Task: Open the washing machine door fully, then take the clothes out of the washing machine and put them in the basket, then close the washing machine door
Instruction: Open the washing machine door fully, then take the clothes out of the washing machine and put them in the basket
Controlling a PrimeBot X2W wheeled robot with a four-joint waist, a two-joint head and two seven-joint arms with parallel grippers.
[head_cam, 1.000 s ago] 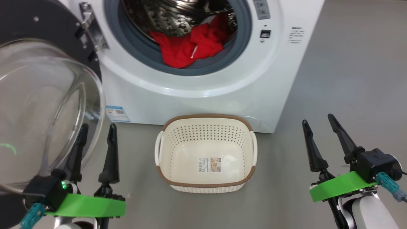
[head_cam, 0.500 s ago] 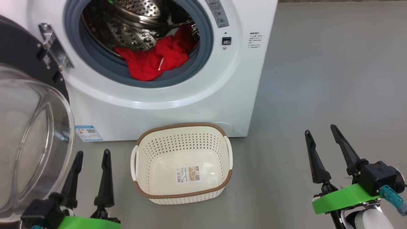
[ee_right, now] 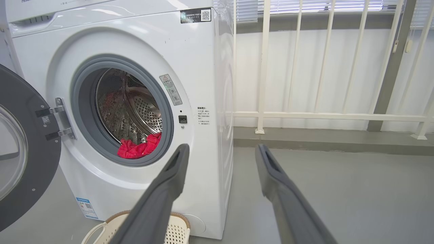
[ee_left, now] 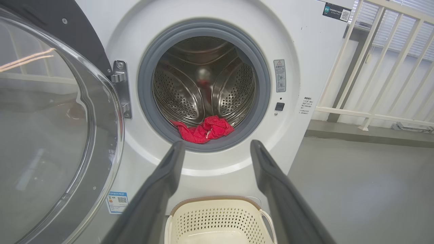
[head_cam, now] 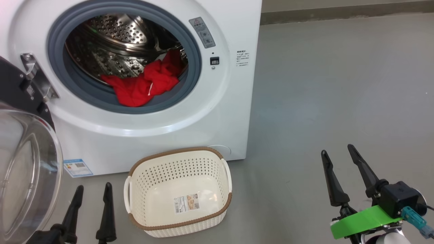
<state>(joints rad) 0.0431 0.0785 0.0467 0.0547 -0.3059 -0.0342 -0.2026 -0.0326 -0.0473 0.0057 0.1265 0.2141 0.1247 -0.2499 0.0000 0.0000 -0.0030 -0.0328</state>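
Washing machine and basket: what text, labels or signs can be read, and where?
None legible.
Grey label on the white front-loading washing machine: warning triangle sign; text too small.
Dark sticker at its top corner: QR code; text too small.
Black print on its front: too small.
Blue sticker low on its front: QR code; blurred.
Paper label in the cream perforated plastic basket: barcode; too small.

The washing machine door (ee_right: 38, 162) stands open; the clothes (ee_right: 137, 149) (bright red) lie inside the drum (ee_right: 135, 108).
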